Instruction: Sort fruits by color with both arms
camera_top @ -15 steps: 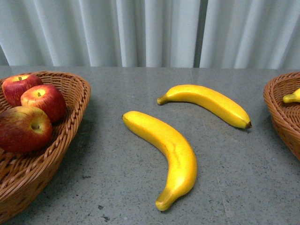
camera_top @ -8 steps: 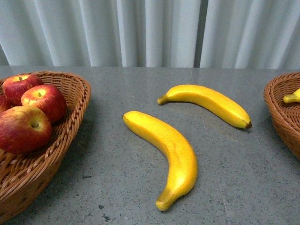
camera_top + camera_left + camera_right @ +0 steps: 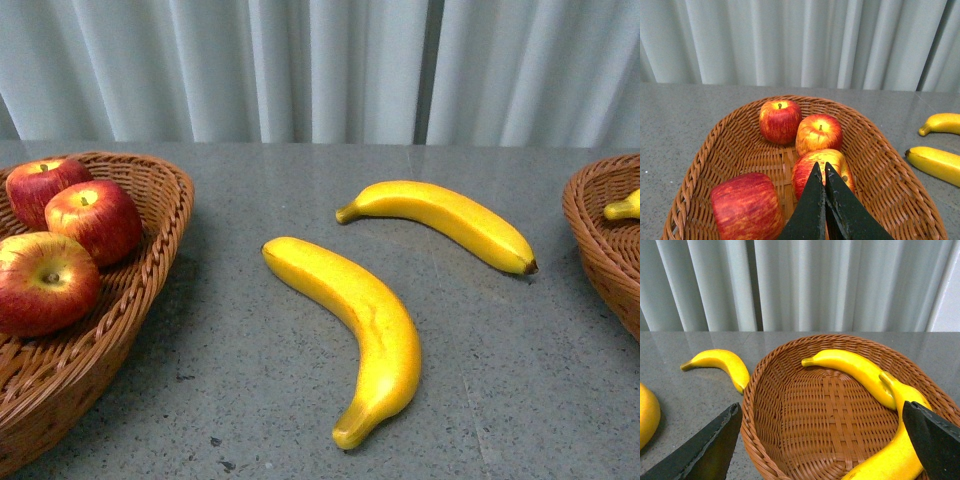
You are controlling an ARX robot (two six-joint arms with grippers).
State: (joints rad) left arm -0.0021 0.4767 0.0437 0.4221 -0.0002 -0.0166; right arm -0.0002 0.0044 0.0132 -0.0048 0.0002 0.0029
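sorting looks more than half done, and picking up the loose yellow fruit is judged to be the step in hand. the grey, speckled, stone-like surface (image 3: 250, 420) carries the apple basket (image 3: 160, 250), an oval of brown woven wicker with a braided rim. well apart from it, across the surface, sits a matching banana basket (image 3: 595, 235). the left end effector (image 3: 822, 167) hangs over the apple basket, its black wedge fingers clenched together on nothing. the right end effector (image 3: 821, 409) hangs over the banana basket, splayed wide and empty. two fruits are not yet sorted. the near banana (image 3: 372, 335), long, curved and waxy-smooth, lies near the apple basket. the far banana (image 3: 445, 215) lies farther from it, toward the pleated curtain (image 3: 320, 70). two stored bananas (image 3: 855, 367) rest in the banana basket. four glossy, round, red-and-yellow apples (image 3: 820, 132) sit inside the apple basket. the next move probably calls for a released end effector set squarely across a banana's slippery middle.
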